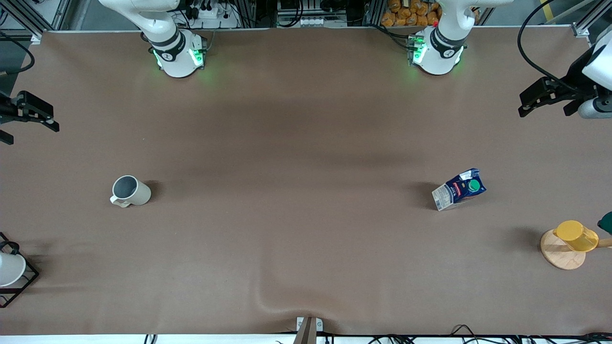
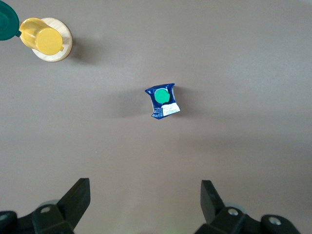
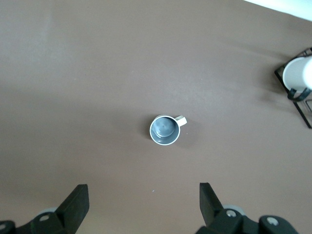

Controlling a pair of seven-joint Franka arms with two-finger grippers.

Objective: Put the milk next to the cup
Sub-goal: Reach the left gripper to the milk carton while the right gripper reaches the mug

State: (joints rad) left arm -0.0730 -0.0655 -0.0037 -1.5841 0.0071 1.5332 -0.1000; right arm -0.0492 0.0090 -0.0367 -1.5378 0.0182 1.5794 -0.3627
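The milk (image 1: 460, 188), a dark blue carton with a green cap, stands tilted on the brown table toward the left arm's end; it also shows in the left wrist view (image 2: 162, 101). The cup (image 1: 130, 191), beige with a grey inside, stands toward the right arm's end and also shows in the right wrist view (image 3: 165, 130). My left gripper (image 1: 545, 102) is open and empty, high over the table's left-arm end, and shows in its wrist view (image 2: 145, 195). My right gripper (image 1: 29, 129) is open and empty, high over the right-arm end, and shows in its wrist view (image 3: 144, 195).
A yellow cup (image 1: 576, 235) hangs on a wooden mug stand with a round base near the left arm's end, with a dark green thing (image 1: 606, 222) beside it. A white cup (image 1: 9, 270) sits in a black wire rack (image 1: 28, 282) at the right arm's end.
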